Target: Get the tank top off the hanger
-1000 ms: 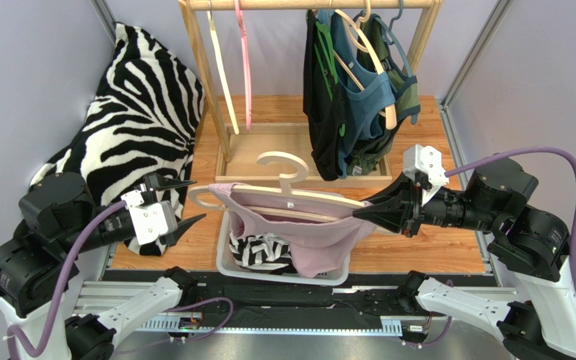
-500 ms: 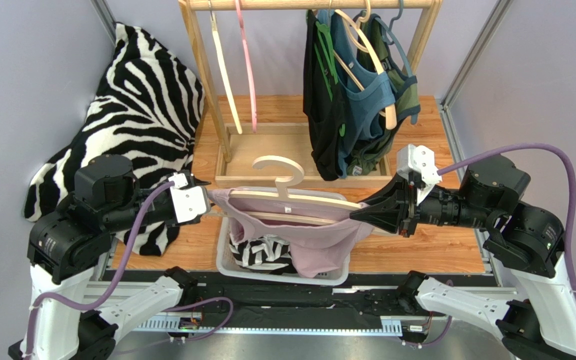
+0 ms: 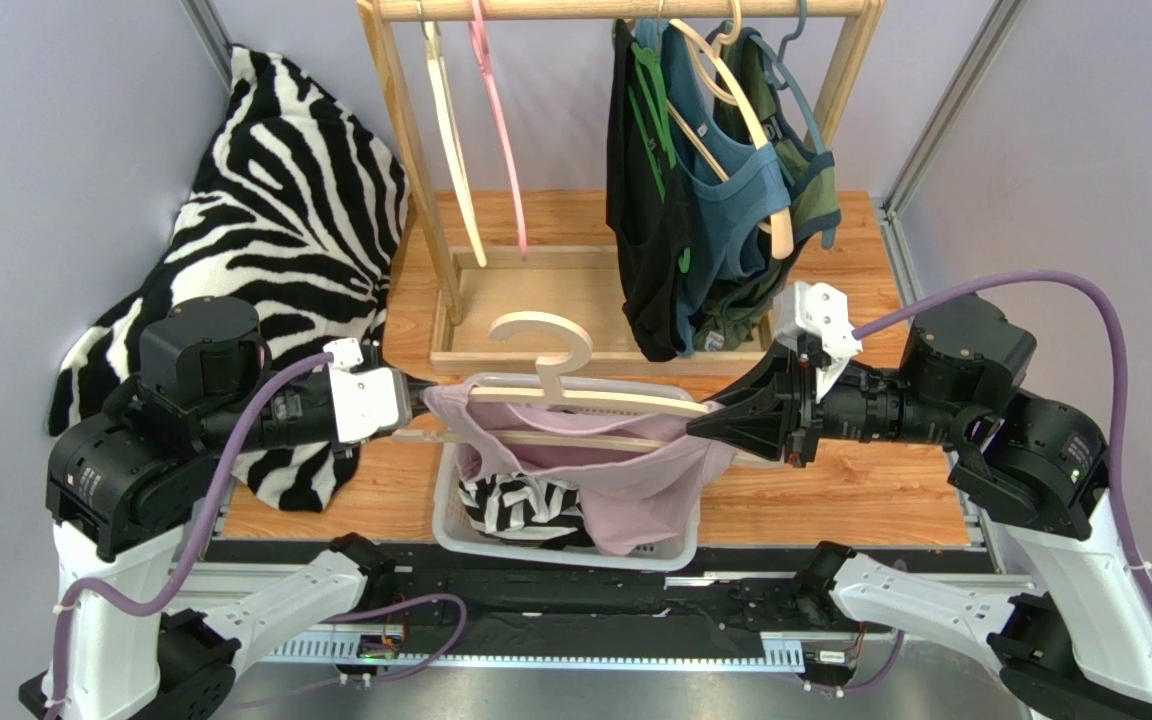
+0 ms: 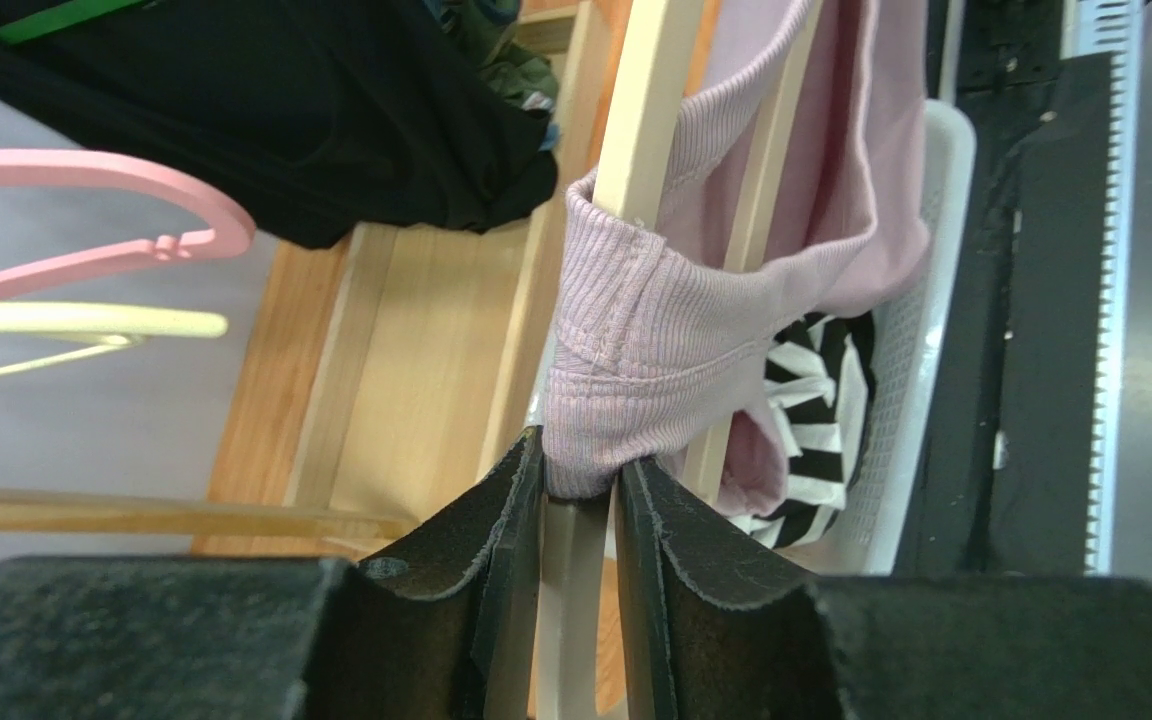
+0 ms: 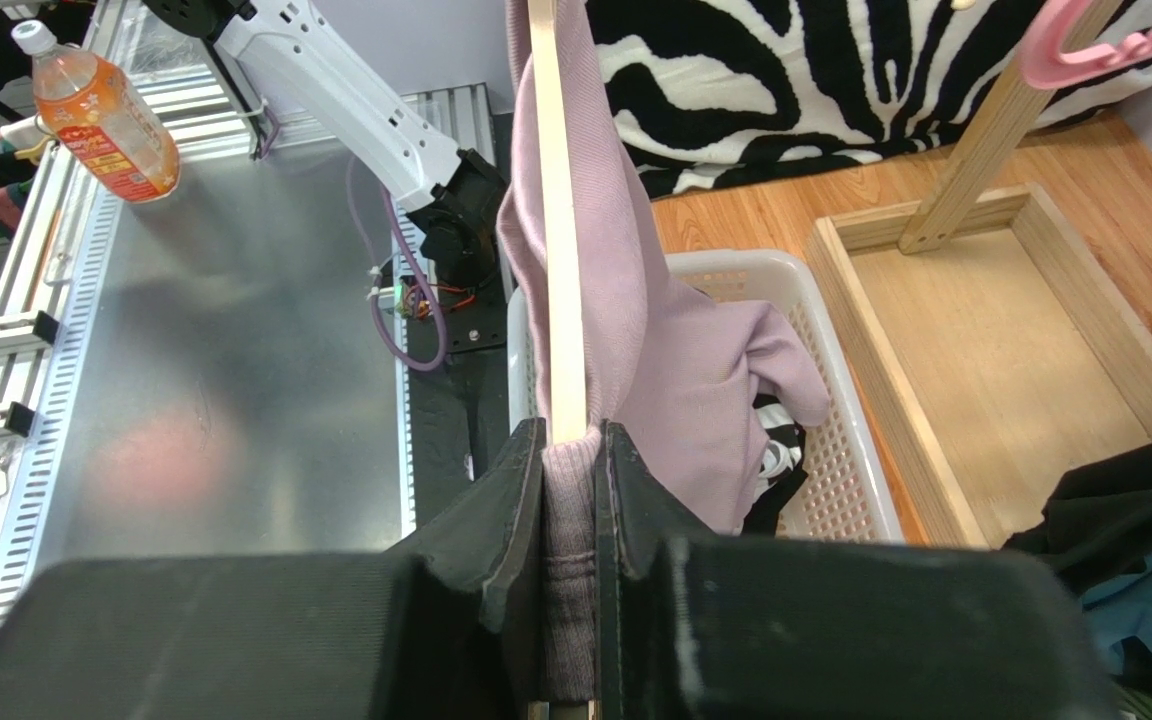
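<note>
The left tool point(image 4: 582, 468) has moved in a little, its jaws narrowing around a strap of the pink ribbed tank top point(image 4: 642, 360) at one end of the pale wooden hanger point(image 4: 657, 90).

Counts around the wooden clothes rack point(image 3: 402, 150)
One pink ribbed tank top point(image 3: 642, 480) on one pale wooden hanger point(image 3: 552, 338), one white plastic basket point(image 3: 537, 552) in front, two bare hangers point(image 3: 447, 135) on its rail, one zebra-print cushion point(image 3: 282, 195) left

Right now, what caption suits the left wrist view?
Black fingers straddle the pink tank top strap on the wooden hanger.
</note>
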### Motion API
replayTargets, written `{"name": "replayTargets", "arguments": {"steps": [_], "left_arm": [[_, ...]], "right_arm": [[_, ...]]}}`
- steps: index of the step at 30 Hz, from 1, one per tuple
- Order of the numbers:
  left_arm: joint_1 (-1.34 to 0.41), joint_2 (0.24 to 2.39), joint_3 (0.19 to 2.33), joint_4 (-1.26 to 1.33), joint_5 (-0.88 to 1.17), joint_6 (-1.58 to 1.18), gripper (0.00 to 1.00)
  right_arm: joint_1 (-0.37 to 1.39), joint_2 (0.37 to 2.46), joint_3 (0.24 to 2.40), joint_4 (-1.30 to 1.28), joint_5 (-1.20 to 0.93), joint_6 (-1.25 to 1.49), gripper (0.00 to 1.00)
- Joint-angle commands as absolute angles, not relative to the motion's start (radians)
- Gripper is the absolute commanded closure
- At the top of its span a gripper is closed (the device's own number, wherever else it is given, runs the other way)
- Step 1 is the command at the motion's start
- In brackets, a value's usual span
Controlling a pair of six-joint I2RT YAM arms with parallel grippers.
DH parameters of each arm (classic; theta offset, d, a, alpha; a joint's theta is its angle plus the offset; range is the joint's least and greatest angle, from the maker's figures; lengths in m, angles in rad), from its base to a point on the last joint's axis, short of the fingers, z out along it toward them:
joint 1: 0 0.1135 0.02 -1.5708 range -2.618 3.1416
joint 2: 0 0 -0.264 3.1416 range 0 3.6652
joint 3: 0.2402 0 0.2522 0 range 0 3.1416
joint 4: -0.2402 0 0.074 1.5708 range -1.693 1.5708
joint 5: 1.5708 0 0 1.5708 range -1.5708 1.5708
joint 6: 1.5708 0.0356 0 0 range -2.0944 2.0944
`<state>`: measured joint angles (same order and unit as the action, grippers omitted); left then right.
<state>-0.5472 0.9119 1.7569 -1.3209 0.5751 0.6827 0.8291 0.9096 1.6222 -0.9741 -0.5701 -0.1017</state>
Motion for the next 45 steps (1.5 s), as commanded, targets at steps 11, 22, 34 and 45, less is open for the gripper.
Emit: {"name": "replayTargets", "arguments": {"steps": [11,22,34,45], "left_arm": [[-0.543,0.956,1.789,-1.281,0.767,0.588,0.66],[-0.543,0.927,1.759,-1.275,0.736,0.583,0.97],[-0.543,0.916,1.764,-1.246,0.606,0.558,1.00],[-0.543,0.916,1.775,-1.247,0.606,0.551,1.00]], "right_arm": [[0.905,0.983,1.617,-0.764,-0.600,-0.057,1.00],[0.933,0.991,1.578,-0.716,-0.511,-0.072,1.00],[0.933,0.855,1.511,-0.762,-0.324,-0.129,0.50],[0.934,0.813,1.465,-0.812,-0.282,-0.109,0.52]]}}
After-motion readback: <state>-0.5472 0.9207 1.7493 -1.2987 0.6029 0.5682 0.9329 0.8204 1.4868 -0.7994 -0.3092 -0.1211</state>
